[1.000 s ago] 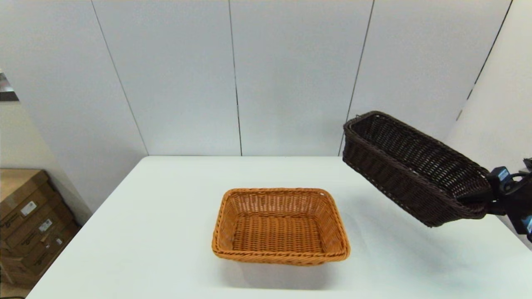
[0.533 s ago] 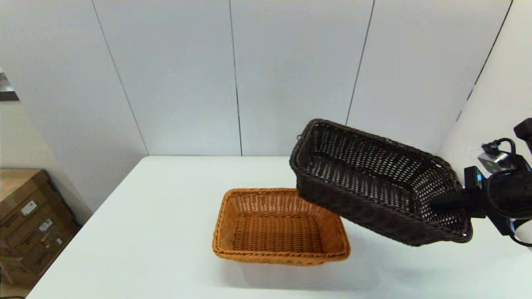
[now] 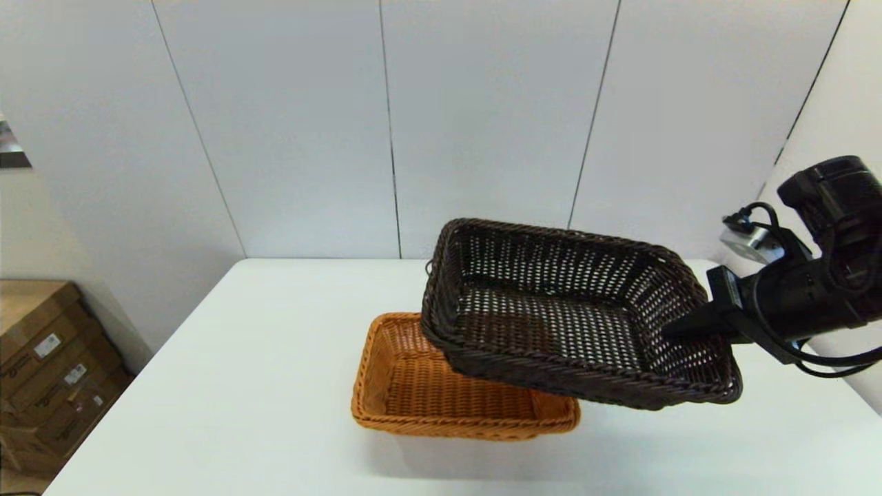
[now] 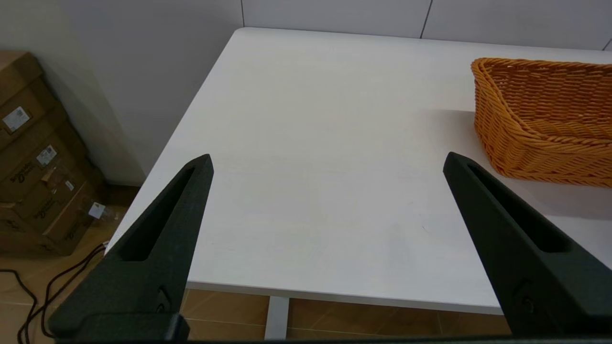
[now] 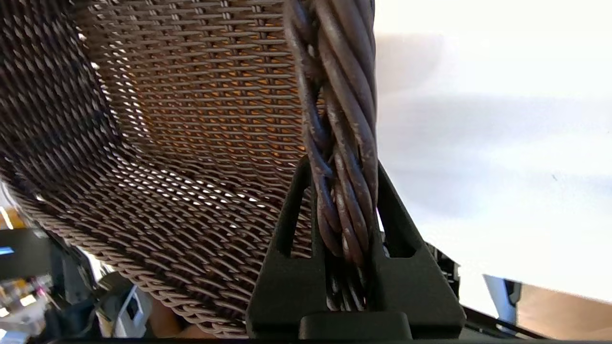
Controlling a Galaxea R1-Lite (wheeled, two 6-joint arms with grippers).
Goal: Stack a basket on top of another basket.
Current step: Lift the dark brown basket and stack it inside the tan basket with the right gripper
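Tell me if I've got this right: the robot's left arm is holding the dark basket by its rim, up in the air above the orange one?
Not quite: it is the right tool that clamps the dark basket by its rim, as the head view shows. The rest holds: the basket hangs tilted in the air, partly over the orange basket. The left tool is open, holding nothing.

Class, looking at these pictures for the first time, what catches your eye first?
The dark brown basket hangs tilted in the air, partly over the orange-tan basket on the white table. The right gripper clamps its braided rim at the right; the left gripper idles open near the table's left edge.
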